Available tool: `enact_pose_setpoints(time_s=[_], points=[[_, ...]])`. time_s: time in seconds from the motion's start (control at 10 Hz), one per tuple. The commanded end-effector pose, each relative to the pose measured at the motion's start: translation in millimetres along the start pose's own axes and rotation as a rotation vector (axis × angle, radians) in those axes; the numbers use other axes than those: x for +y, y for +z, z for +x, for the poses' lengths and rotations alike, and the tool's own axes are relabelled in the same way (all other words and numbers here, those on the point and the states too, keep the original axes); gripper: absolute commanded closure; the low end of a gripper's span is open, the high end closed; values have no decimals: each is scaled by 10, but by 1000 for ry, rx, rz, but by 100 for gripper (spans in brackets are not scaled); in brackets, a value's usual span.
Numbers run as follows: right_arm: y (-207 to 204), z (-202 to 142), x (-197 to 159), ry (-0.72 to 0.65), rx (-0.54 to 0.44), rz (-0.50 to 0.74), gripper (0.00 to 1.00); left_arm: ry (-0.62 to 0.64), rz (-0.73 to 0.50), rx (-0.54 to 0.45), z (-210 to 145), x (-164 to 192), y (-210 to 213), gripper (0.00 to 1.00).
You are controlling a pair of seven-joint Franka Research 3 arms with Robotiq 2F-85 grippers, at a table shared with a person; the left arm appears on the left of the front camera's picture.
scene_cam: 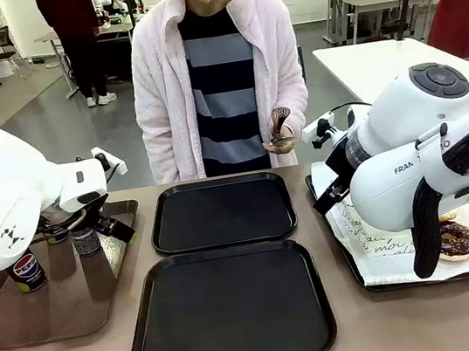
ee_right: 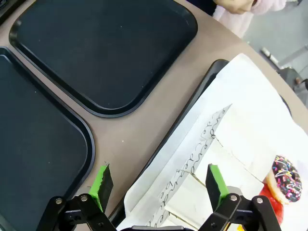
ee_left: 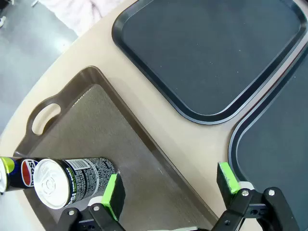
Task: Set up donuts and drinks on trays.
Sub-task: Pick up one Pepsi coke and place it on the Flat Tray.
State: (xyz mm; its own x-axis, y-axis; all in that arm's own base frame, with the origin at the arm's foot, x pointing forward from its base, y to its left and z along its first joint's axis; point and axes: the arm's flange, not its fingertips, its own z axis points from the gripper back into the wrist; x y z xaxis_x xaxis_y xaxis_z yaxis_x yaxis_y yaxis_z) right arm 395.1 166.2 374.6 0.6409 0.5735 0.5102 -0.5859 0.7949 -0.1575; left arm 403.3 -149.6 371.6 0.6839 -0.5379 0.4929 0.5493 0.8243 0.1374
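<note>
Two black trays lie one behind the other mid-table, the far tray (scene_cam: pixel 222 212) (ee_left: pixel 211 53) (ee_right: pixel 101 48) and the near tray (scene_cam: pixel 230 309) (ee_left: pixel 281 144) (ee_right: pixel 33 144), both bare. A Pepsi can (scene_cam: pixel 26 270) (ee_left: pixel 14 173) and a patterned can (scene_cam: pixel 85 241) (ee_left: pixel 72 182) stand on the brown handled tray. My left gripper (scene_cam: pixel 112 227) (ee_left: pixel 171 185) hangs open above that tray, with the patterned can just outside its left pad. My right gripper (scene_cam: pixel 325 199) (ee_right: pixel 159 182) is open over the edge of the paper-lined tray. A chocolate sprinkled donut (scene_cam: pixel 456 239) (ee_right: pixel 286 178) and white lettered sleeves (ee_right: pixel 211 163) lie there.
The brown handled tray (scene_cam: pixel 67 297) (ee_left: pixel 96 125) sits at the left and the white-paper-lined tray (scene_cam: pixel 359 271) (ee_right: pixel 192 103) at the right. A person in a pink fleece stands at the far side with a small dark tool in one hand (scene_cam: pixel 281 138).
</note>
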Motion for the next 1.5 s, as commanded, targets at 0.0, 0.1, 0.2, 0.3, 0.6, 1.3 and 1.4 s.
enact_pose_setpoints(time_s=[0.0,0.1,0.2,0.3,0.6,1.3,1.4], points=[[0,0,0,0,0,0,0,0,0,0,0,-1,0,0],[0,0,0,0,0,0,0,0,0,0,0,-1,0,0],[0,0,0,0,0,0,0,0,0,0,0,-1,0,0],[0,0,0,0,0,0,0,0,0,0,0,-1,0,0],[0,0,0,0,0,0,0,0,0,0,0,-1,0,0],[944,-384,297,95,105,44,0,-79,-158,206,-415,-72,996,0],[1163,-637,354,110,144,59,0,-121,-161,257,-641,-88,1277,0]])
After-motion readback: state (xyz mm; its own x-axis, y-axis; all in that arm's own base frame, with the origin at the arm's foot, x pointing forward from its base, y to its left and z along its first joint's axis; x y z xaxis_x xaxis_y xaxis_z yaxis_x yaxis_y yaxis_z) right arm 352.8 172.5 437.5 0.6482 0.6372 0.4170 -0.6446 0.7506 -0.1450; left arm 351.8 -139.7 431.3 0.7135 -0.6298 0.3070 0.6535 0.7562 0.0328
